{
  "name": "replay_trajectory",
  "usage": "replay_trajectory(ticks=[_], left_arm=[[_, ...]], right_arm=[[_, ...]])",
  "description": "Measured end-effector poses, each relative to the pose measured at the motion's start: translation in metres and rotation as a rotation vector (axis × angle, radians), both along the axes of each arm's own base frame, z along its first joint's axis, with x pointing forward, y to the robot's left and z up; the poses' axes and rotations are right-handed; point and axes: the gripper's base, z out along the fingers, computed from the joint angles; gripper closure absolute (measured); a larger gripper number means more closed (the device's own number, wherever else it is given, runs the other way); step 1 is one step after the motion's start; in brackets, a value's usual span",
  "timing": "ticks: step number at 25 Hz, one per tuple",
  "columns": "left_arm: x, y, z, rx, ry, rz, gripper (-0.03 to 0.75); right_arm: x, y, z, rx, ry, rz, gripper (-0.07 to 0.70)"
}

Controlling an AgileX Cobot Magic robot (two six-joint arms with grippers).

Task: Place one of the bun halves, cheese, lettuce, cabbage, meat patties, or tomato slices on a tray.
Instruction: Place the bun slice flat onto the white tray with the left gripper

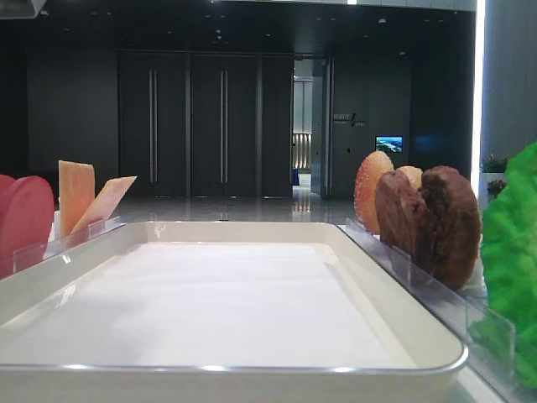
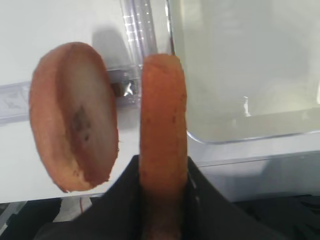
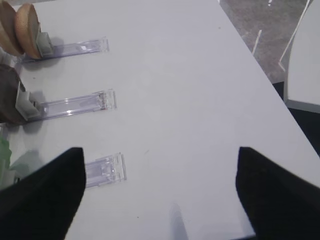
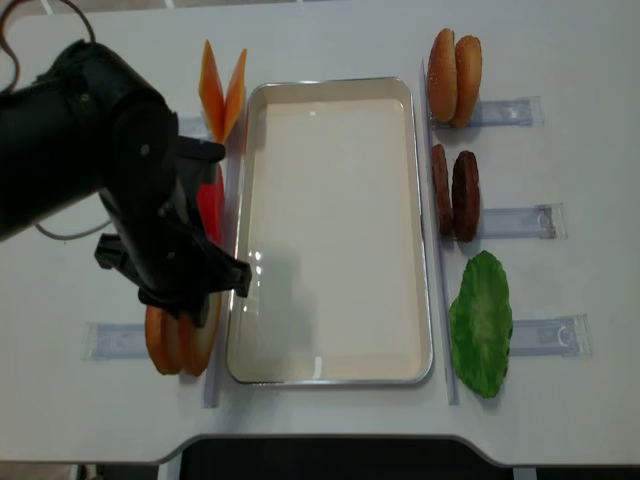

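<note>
The left arm's bulk hides most of the tomato slices from overhead, and the left gripper is mostly cut off at the wrist view's bottom edge. Its jaws are pinching one of the bun halves on edge; the second half stands just left of them, the tray corner right. Right gripper hovers over bare surface, jaws spread.

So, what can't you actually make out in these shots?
- Tomato slices: in the overhead view they are mostly under the left arm. In the low front view the left edge cuts them off.
- Bun half in the left gripper: the left wrist view shows only its edge, not its faces.
- Lettuce: cut off by the right edge of the front view.
</note>
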Motion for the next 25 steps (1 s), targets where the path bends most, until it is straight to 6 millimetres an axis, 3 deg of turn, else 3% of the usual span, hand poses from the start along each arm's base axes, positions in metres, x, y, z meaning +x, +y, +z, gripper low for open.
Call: replay_trajectory(ticks=[5, 14, 18, 25], left_arm=[[-0.007, 0.0, 0.023, -0.09, -0.065, 0.003, 0.574], [-0.015, -0.013, 0.057, -0.425, -0.21, -0.078, 0.575], [-0.014, -0.015, 0.05, -0.537, -0.236, -0.11, 0.575], [-0.014, -0.004, 0.012, -0.691, -0.268, -0.122, 0.575]], right_arm=[[0.0, 0.0, 0.0, 0.0, 0.0, 0.0, 0.05], [0.0, 0.0, 0.0, 0.0, 0.0, 0.0, 0.05], [0.0, 0.0, 0.0, 0.0, 0.0, 0.0, 0.05], [0.0, 0.0, 0.0, 0.0, 0.0, 0.0, 0.05]])
